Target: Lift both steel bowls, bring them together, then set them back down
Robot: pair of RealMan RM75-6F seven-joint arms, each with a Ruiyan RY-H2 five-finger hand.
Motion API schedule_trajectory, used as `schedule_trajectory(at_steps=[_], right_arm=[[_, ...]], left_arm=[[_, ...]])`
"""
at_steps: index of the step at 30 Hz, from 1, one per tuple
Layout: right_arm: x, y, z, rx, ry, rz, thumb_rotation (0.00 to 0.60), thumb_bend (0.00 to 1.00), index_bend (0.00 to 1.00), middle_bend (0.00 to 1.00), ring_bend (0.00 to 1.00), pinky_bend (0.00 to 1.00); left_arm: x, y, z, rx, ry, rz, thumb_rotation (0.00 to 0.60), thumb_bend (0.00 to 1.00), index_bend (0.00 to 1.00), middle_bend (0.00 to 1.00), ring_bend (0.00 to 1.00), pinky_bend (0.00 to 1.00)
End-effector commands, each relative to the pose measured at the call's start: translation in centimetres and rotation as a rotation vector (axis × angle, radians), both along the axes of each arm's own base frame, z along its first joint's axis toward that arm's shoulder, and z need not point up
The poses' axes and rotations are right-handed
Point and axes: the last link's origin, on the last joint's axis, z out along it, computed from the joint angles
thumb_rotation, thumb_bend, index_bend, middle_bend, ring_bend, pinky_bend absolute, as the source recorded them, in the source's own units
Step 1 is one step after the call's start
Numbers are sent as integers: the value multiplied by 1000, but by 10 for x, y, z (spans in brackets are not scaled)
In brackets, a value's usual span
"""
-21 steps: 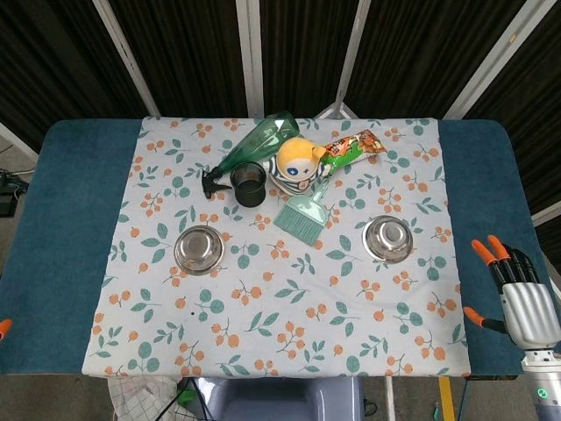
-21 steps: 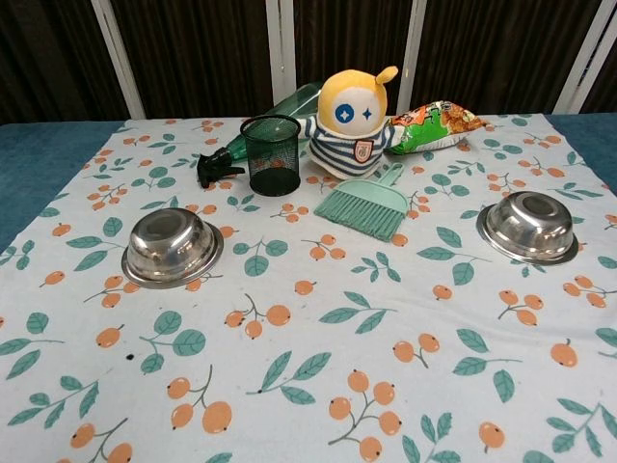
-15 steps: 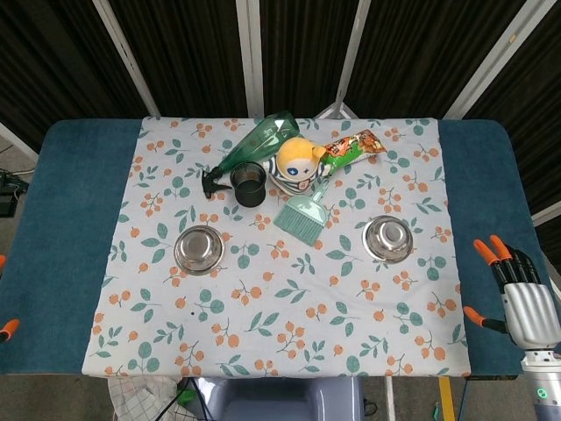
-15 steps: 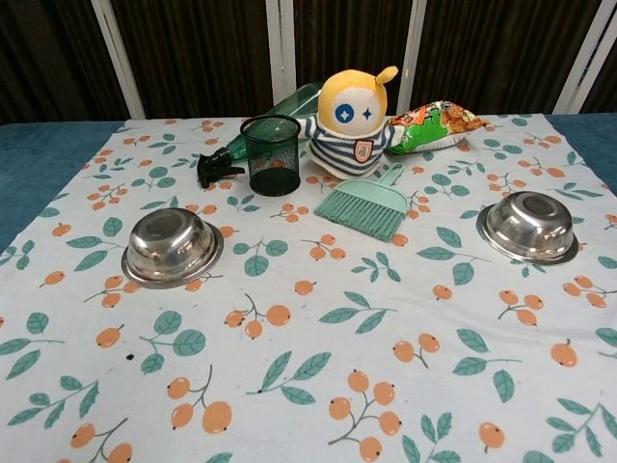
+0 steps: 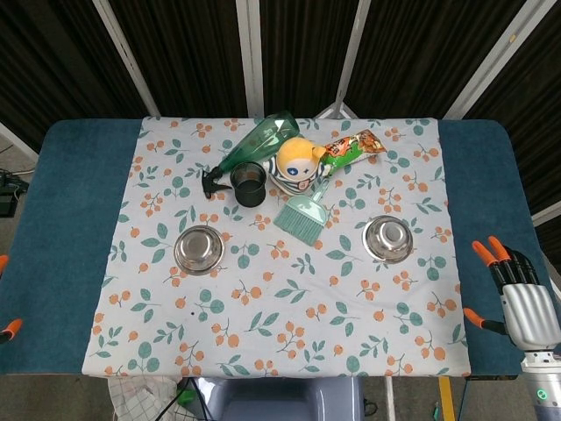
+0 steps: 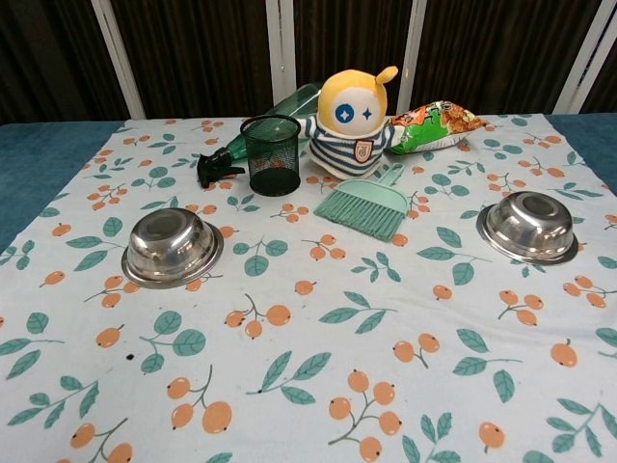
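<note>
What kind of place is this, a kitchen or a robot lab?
Probably a robot test room, not a kitchen. A table with a fruit-print cloth holds an odd mix: two steel bowls, a plush doll and a hand brush. Dark curtains hang behind, and a robot right hand waits beside.

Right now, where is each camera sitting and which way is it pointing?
Head view: high above the near edge, looking steeply down on the table; the right hand shows at lower right, the left hand only as orange tips at the left edge.
Chest view: low at the near edge, looking across the cloth toward the dark curtain; no body shows.
Both share the left bowl, right bowl and doll.
</note>
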Motion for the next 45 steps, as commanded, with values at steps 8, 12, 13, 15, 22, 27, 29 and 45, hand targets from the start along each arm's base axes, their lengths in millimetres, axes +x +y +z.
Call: schedule_trajectory(at_steps=[8,12,13,15,22,27,29,45], right_arm=[[17,-22,-27,112,-55,4,600,60,147,7,71,87],[32,-53,-37,195,-26,-10,600,60,147,0,69,87],[36,-60,-39,204,-21,-10,600,60,147,0,68,87],[44,-76,-44,231,-12,-18,600,60,147,0,62,87],[61,-113,-68,300,47,-51,600,60,147,0,48,87],[69,-139,-78,317,65,-96,600,59,147,0,48,87],[70,-147,-82,330,68,-121,600,60,147,0,48,87],[62,-183,-112,401,121,-219,600,60,147,0,48,88]], left_arm=[[0,1,-1,-10,-8,-24,600,164,140,0,0,6],[0,3,-6,-35,-54,-40,600,164,136,0,0,7],[0,4,-6,-42,-70,-43,600,164,136,0,0,7],[-1,6,-8,-61,-107,-46,600,164,136,0,0,7],[-3,8,-6,-64,-122,-53,600,163,135,0,0,6],[-3,8,-3,-44,-130,-62,600,162,135,0,0,6],[-5,9,-1,-32,-135,-64,600,162,135,0,0,6],[-9,11,-1,-19,-128,-52,600,161,135,0,0,6]])
